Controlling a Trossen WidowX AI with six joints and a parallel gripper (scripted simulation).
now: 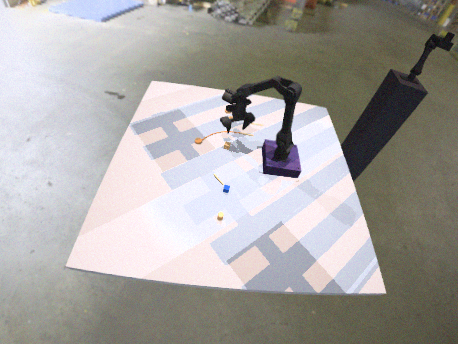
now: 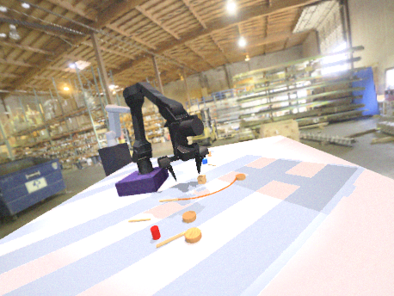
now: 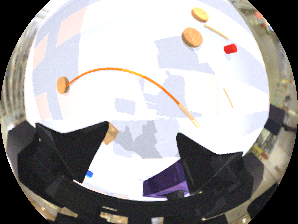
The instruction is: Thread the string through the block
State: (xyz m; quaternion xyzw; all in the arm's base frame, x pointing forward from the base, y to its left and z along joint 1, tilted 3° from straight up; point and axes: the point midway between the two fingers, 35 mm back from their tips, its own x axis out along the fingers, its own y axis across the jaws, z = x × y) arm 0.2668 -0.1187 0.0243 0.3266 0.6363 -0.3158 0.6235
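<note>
The wooden block (image 1: 227,145) (image 2: 201,179) (image 3: 111,134) stands on the table, partly behind a finger in the wrist view; its hole is not clear. The round button (image 1: 198,141) (image 2: 240,176) (image 3: 62,85) lies apart from it. The orange string (image 2: 215,192) (image 3: 142,76) curves past the block, outside it, to the thin pale stick (image 1: 245,134) (image 2: 169,200) (image 3: 189,115), which lies on the table. My gripper (image 1: 236,130) (image 2: 187,176) (image 3: 143,131) is wide open and empty, above the table near the block and stick, touching neither.
Two wooden discs (image 2: 189,216) (image 2: 193,235), a red cylinder (image 2: 155,232) (image 3: 230,48) and two loose sticks (image 2: 139,220) (image 3: 216,32) lie beyond the string's stick. On the block's other side are a blue cube (image 1: 226,188), a thin stick (image 1: 218,179) and a yellow piece (image 1: 220,215).
</note>
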